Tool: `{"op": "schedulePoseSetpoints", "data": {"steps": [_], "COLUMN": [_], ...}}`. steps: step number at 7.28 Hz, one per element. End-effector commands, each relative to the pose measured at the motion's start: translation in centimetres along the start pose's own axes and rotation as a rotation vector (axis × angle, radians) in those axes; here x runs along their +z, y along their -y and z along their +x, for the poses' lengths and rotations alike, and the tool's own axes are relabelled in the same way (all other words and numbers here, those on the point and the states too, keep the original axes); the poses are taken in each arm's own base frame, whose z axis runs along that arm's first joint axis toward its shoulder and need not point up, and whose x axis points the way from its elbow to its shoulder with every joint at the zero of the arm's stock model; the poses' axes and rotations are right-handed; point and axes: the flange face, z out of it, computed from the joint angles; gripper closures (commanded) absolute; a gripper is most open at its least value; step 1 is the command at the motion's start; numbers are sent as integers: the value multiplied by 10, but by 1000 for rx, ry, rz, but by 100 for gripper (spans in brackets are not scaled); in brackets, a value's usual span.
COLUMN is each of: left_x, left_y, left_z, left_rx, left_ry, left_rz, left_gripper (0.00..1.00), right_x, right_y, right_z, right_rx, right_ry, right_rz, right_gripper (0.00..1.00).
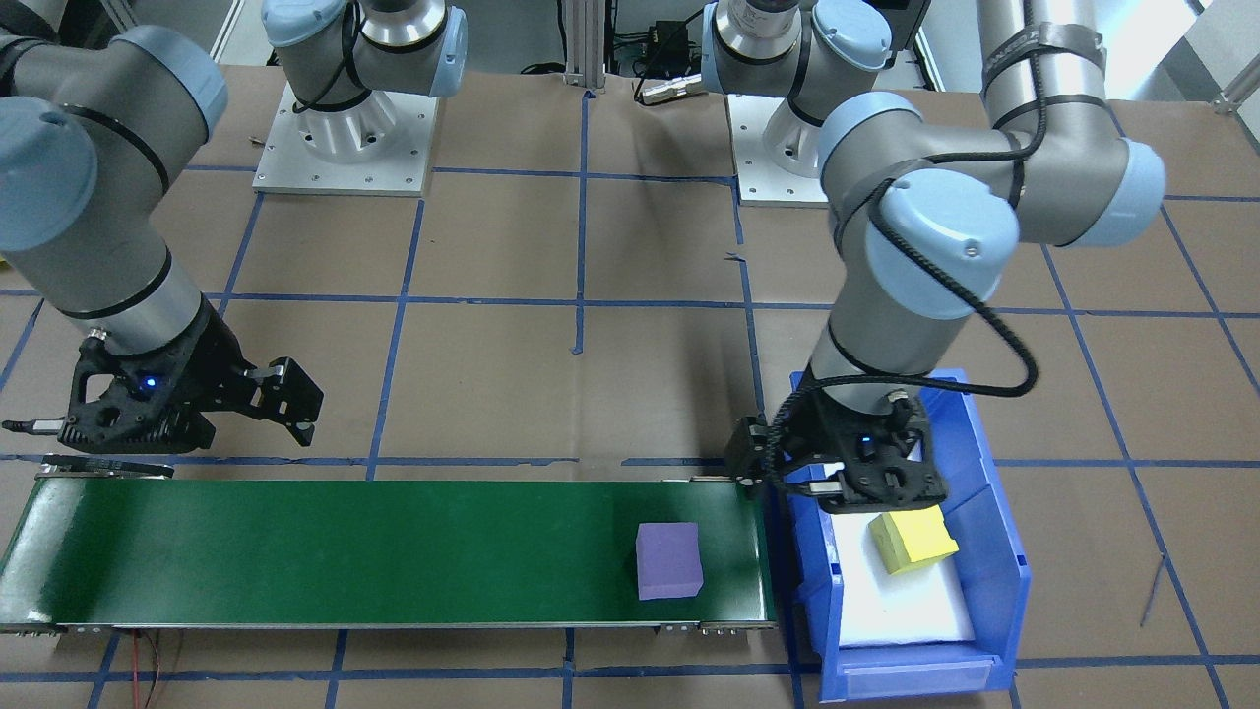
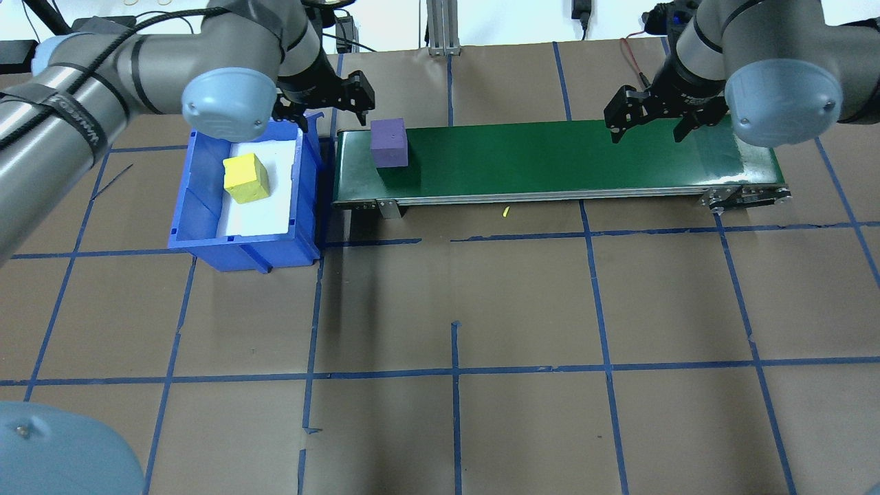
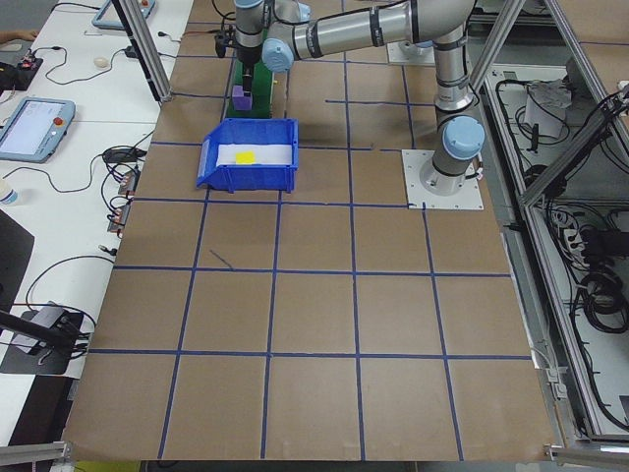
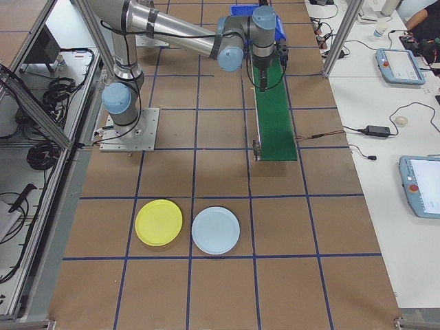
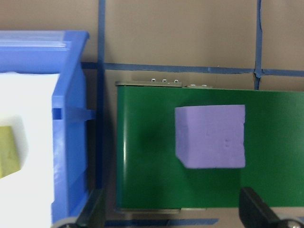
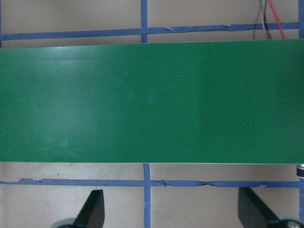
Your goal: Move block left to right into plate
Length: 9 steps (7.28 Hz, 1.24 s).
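A purple block (image 2: 389, 142) rests on the left end of the green conveyor belt (image 2: 550, 158). Just behind it, my left gripper (image 2: 331, 110) hangs open and empty over the gap between belt and bin; in the left wrist view the purple block (image 5: 210, 136) sits ahead of the open fingertips (image 5: 256, 211). A yellow block (image 2: 245, 178) lies on white foam inside the blue bin (image 2: 206, 244). My right gripper (image 2: 649, 126) hovers open over the belt's right end, holding nothing. The yellow plate (image 4: 159, 222) lies on the table far beyond the belt's right end, seen only in the exterior right view.
A light-blue plate (image 4: 216, 230) lies beside the yellow one. The bin's wall (image 5: 71, 142) stands close against the belt's end. Blue tape lines grid the brown table. Pendants and cables lie on the side benches.
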Motion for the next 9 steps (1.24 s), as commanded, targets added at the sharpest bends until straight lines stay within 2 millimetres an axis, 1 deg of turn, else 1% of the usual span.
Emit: {"op": "schedulePoseSetpoints", "data": {"steps": [1,2,3,4,5,6,7,8,9], "left_x": [17,29,41,59,84,97,104,108,112], "left_y": [17,29,30,28,19,12,7,8,8], "left_z": [-74,-118,-138,-139,-140,-140,-140,-140,-139], "left_rx": [-51,-109,-148,-158,-155,-156,-156,-161,-174], "left_ry": [37,36,36,38,48,48,48,46,39], "left_rz": [-32,-42,-62,-87,-117,-98,-98,-104,-109], "left_gripper": [0,0,0,0,0,0,0,0,1], "right_x": [-2,-1,12,22,22,21,25,40,43], "right_y": [23,42,54,51,52,53,56,55,52], "right_z": [-2,-3,-1,-2,-4,-7,-7,-6,-6], "right_rx": [0,0,4,10,72,86,82,89,94], "right_ry": [42,77,88,106,179,212,215,219,222], "right_rz": [38,52,41,25,25,27,25,-2,-8], "right_gripper": [1,0,0,0,0,0,0,0,0]}}
